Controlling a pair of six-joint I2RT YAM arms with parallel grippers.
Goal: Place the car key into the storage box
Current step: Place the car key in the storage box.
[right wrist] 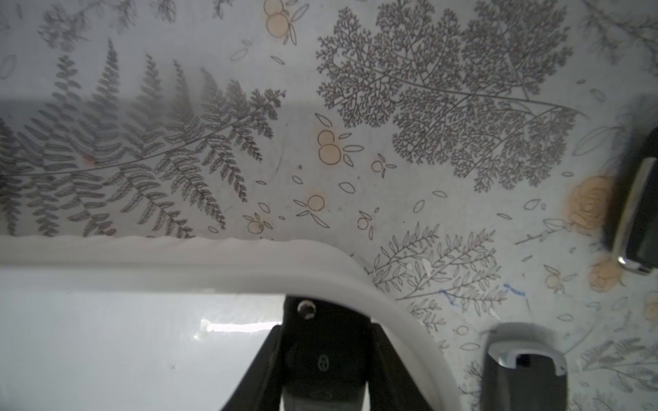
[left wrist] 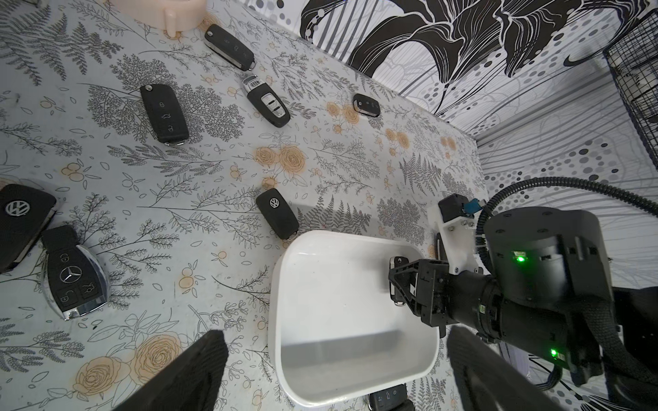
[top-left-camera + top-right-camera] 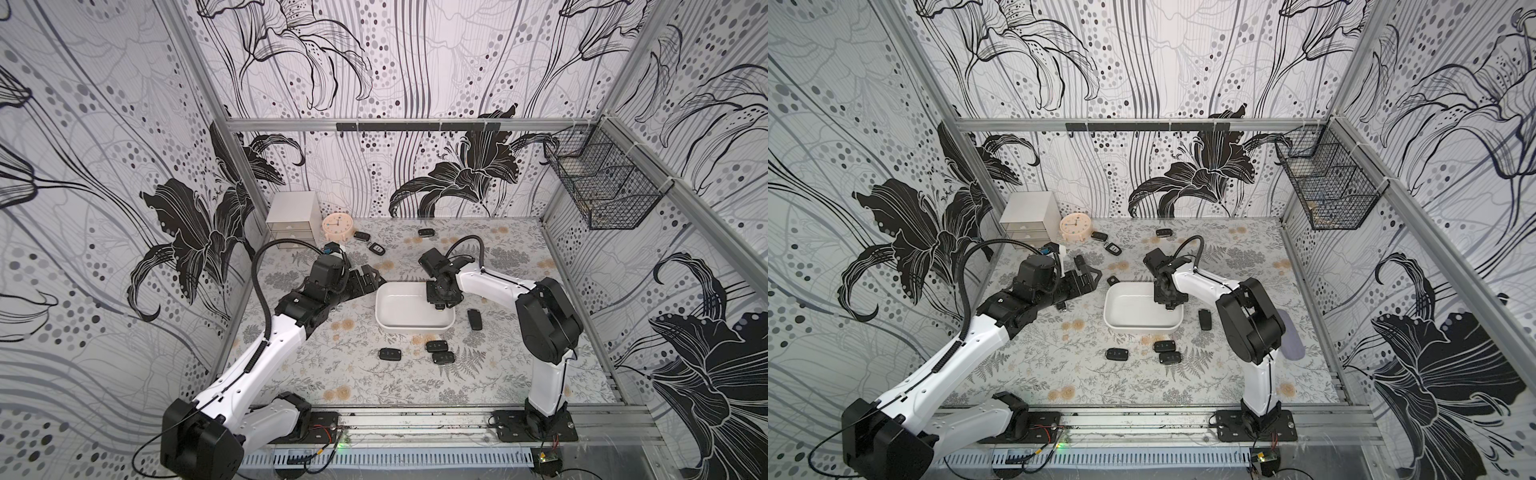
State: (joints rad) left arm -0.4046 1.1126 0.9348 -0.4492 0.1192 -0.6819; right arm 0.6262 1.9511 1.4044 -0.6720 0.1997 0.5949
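The storage box (image 3: pixel 395 322) (image 3: pixel 1125 318) is a shallow white bin in the middle of the floral table. My right gripper (image 3: pixel 439 306) (image 3: pixel 1170 306) points down over the box's far right corner, shut on a black car key (image 1: pixel 322 359). In the right wrist view the key sits between the two fingers (image 1: pixel 263 363), just inside the box's rim (image 1: pixel 213 252). The left wrist view shows the same key (image 2: pixel 394 264) hanging above the box's floor (image 2: pixel 338 302). My left gripper (image 3: pixel 370 277) (image 2: pixel 334 332) stands open and holds nothing, left of the box.
Several other black keys lie around: three in front of the box (image 3: pixel 390 354) (image 3: pixel 436 345) (image 3: pixel 442 357), two to its right (image 3: pixel 474 319), more at the back (image 3: pixel 426 232). A white drawer cabinet (image 3: pixel 292 220) and a pink clock (image 3: pixel 337 226) stand back left. A wire basket (image 3: pixel 602 187) hangs on the right wall.
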